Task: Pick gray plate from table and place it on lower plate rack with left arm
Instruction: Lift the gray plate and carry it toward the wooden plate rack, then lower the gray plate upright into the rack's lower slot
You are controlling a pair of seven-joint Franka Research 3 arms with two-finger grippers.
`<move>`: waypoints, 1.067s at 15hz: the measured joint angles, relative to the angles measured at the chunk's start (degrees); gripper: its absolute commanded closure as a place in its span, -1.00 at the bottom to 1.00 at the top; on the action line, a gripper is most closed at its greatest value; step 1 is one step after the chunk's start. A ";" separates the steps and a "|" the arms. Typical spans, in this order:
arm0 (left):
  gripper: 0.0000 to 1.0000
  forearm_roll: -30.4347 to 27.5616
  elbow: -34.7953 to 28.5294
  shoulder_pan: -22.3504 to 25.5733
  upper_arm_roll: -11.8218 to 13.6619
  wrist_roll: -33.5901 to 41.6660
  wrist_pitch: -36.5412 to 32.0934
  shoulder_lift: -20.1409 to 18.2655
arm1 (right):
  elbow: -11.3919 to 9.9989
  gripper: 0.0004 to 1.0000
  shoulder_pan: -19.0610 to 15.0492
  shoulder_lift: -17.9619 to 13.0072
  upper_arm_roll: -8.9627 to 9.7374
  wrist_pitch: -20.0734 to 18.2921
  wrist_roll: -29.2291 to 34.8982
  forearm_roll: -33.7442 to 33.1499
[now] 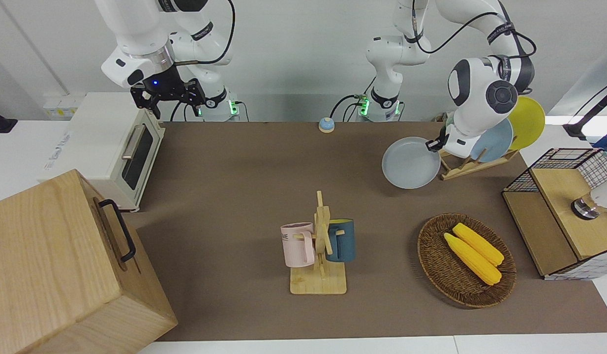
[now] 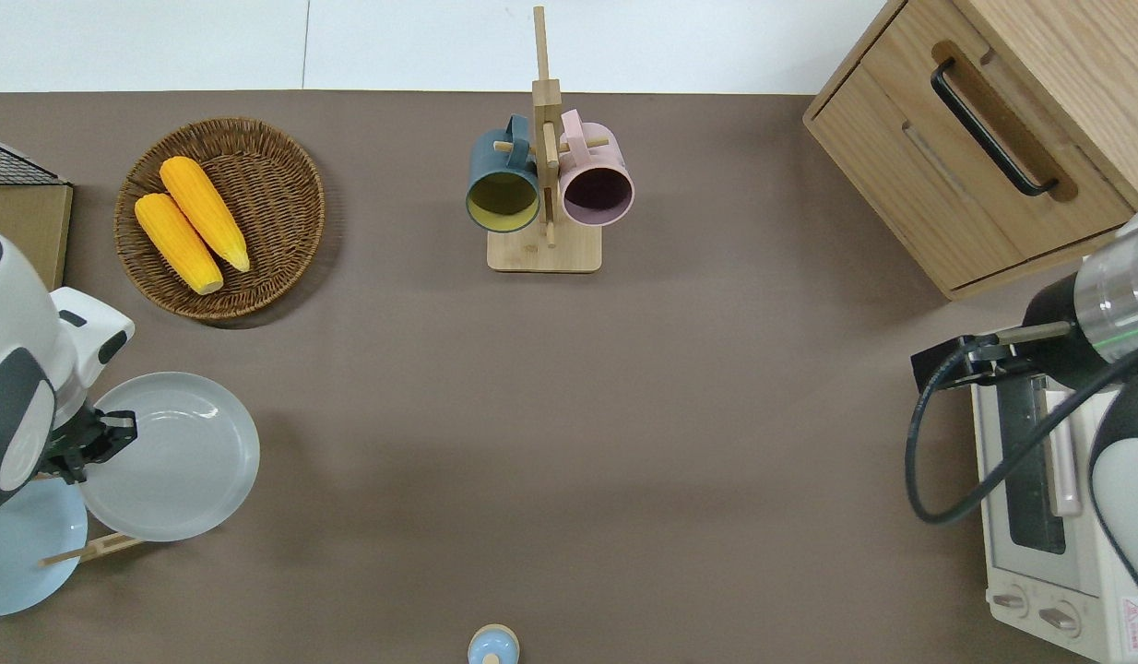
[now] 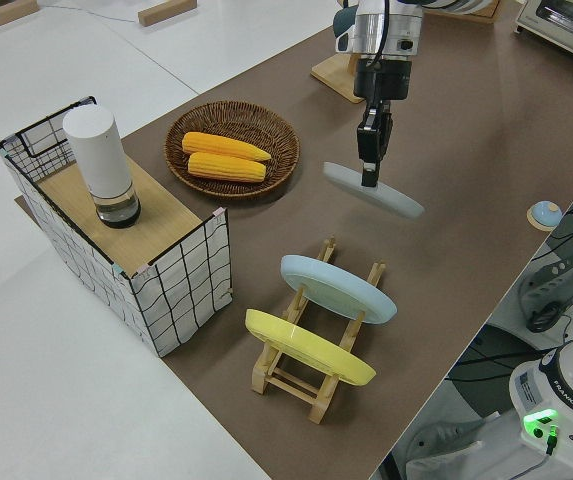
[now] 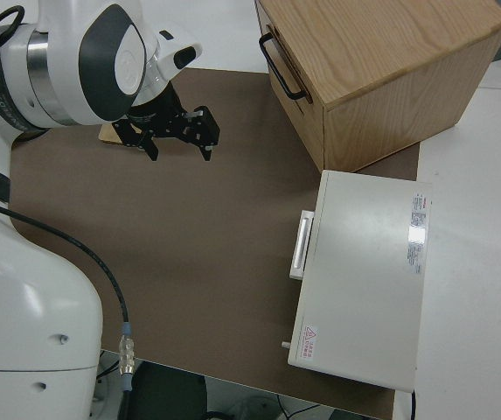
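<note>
Now the gray plate is pinched by its rim in the left gripper, lifted at frame right beside the lower plate rack; tilting into an empty slot is probably needed next. Right gripper: spread, parked.

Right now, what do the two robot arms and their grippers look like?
Both are glossy white jointed arms with dark gray round joint caps and looping black cables. The left gripper is black with slim fingers. The right gripper is black too, with a blue light glowing above it in the front view.
</note>
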 measured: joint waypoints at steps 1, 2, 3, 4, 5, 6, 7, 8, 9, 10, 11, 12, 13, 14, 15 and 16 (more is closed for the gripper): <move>1.00 2.85 0.01 -0.01 -0.63 -0.09 -1.40 -0.05 | 0.00 -0.97 0.00 0.00 0.00 0.00 0.00 0.00; 1.00 5.55 0.00 -0.04 -1.18 -0.13 -2.74 -0.05 | 0.00 -0.97 0.00 0.00 0.00 0.00 0.00 0.00; 1.00 7.87 0.00 -0.06 -1.60 -0.13 -4.03 -0.02 | 0.00 -0.97 0.00 0.00 0.00 0.00 0.00 0.00; 1.00 9.58 -0.01 -0.09 -1.84 -0.13 -5.15 0.03 | 0.00 -0.97 0.00 0.00 0.00 0.00 0.00 0.00; 1.00 10.81 -0.02 -0.11 -1.92 -0.12 -6.03 0.14 | 0.00 -0.97 0.00 0.00 0.00 0.00 0.00 0.00; 1.00 12.41 -0.08 -0.11 -1.91 -0.12 -7.14 0.52 | 0.00 -0.97 0.00 0.00 0.00 0.00 0.00 0.00; 1.00 13.19 -0.15 -0.11 -1.91 -0.12 -7.65 0.85 | 0.00 -0.97 0.00 0.00 0.00 0.00 0.00 0.00; 1.00 14.24 -0.27 -0.11 -1.94 -0.13 -8.31 1.45 | 0.00 -0.97 0.00 0.00 0.00 0.00 0.00 0.00; 1.00 15.11 -0.39 -0.11 -1.95 -0.24 -8.62 2.63 | 0.00 -0.97 0.00 0.00 0.00 0.00 0.00 0.00; 1.00 15.37 -0.40 -0.11 -1.96 -0.51 -8.70 3.53 | 0.00 -0.97 0.00 0.00 0.00 0.00 0.00 0.00; 1.00 15.48 -0.42 -0.11 -1.96 -1.17 -8.73 4.38 | 0.00 -0.97 0.00 0.00 0.00 0.00 0.00 0.00; 1.00 15.53 -0.44 -0.11 -1.98 -1.95 -8.74 5.36 | 0.00 -0.97 0.00 0.00 0.00 0.00 0.00 0.00; 1.00 15.55 -0.44 -0.12 -2.02 -2.53 -8.74 6.31 | 0.00 -0.97 0.00 0.00 0.00 0.00 0.00 0.00; 1.00 15.56 -0.44 -0.12 -2.07 -2.90 -8.71 7.10 | 0.00 -0.97 0.00 0.00 0.00 0.00 0.00 0.00; 1.00 15.56 -0.44 -0.12 -2.11 -3.17 -8.70 7.78 | 0.00 -0.97 0.00 0.00 0.00 0.00 0.00 0.00; 1.00 15.56 -0.44 -0.13 -2.14 -3.30 -8.69 8.30 | 0.00 -0.97 0.00 0.00 0.00 0.00 0.00 0.00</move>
